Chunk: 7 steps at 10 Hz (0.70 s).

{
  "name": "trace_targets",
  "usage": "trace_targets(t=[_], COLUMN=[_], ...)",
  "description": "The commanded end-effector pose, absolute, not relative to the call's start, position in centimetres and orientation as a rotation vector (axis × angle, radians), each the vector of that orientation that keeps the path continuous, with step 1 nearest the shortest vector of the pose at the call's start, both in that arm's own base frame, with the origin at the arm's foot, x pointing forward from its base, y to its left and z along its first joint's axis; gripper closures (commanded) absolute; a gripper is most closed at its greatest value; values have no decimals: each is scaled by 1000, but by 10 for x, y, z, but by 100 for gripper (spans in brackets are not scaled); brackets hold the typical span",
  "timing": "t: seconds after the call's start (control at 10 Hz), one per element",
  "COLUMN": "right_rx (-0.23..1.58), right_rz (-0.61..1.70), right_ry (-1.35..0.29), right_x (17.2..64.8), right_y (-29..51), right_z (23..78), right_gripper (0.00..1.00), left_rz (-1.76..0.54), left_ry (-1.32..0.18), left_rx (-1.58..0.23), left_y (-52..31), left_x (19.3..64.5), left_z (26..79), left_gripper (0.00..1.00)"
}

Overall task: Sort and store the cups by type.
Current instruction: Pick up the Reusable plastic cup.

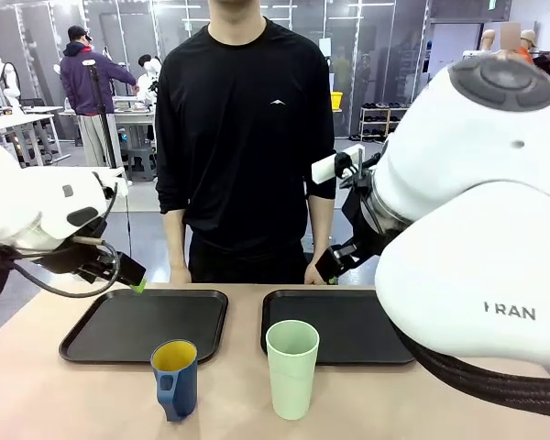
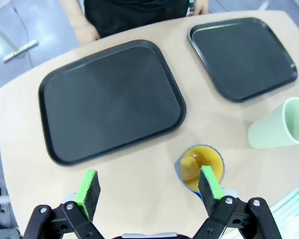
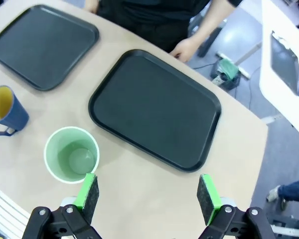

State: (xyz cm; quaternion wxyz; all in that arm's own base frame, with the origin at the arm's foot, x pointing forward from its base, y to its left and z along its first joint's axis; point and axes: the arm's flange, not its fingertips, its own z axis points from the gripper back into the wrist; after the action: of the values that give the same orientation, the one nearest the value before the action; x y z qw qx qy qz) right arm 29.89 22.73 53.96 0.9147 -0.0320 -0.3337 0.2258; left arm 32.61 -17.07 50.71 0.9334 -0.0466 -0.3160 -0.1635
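A dark blue handled mug (image 1: 174,378) with a yellow inside stands on the bare table near the front edge. To its right is a taller pale mint-green tumbler (image 1: 291,367). Both are upright and empty. My left gripper (image 2: 149,186) hovers open high above the table. The mug (image 2: 202,167) lies below one of its green pads, and the tumbler (image 2: 279,127) is farther to the side. My right gripper (image 3: 148,191) is also open and raised. The tumbler (image 3: 71,154) sits just beyond its left pad and the mug (image 3: 5,110) is farther left.
Two empty black trays lie behind the cups, one on the left (image 1: 119,325) and one on the right (image 1: 348,321). A person in black stands at the far edge, with a hand (image 1: 179,275) by the left tray and the other hand (image 1: 313,273) by the right tray.
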Motion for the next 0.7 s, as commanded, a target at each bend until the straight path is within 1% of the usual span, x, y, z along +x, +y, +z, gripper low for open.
trace_targets(t=[0.0, 0.3, 0.6], right_rx=[-120, -79, -115], right_rz=[401, 405, 426], right_ry=[-710, -705, -717], right_x=[287, 286, 288], right_y=[229, 224, 220], right_z=[547, 545, 542], right_gripper=[0, 0, 0], left_rz=[-327, -350, -342], left_ry=[-646, -649, -646], left_rx=[-100, -93, -80], left_y=[-179, -181, -179], left_x=[307, 302, 302], left_z=[520, 521, 518], left_gripper=[0, 0, 0])
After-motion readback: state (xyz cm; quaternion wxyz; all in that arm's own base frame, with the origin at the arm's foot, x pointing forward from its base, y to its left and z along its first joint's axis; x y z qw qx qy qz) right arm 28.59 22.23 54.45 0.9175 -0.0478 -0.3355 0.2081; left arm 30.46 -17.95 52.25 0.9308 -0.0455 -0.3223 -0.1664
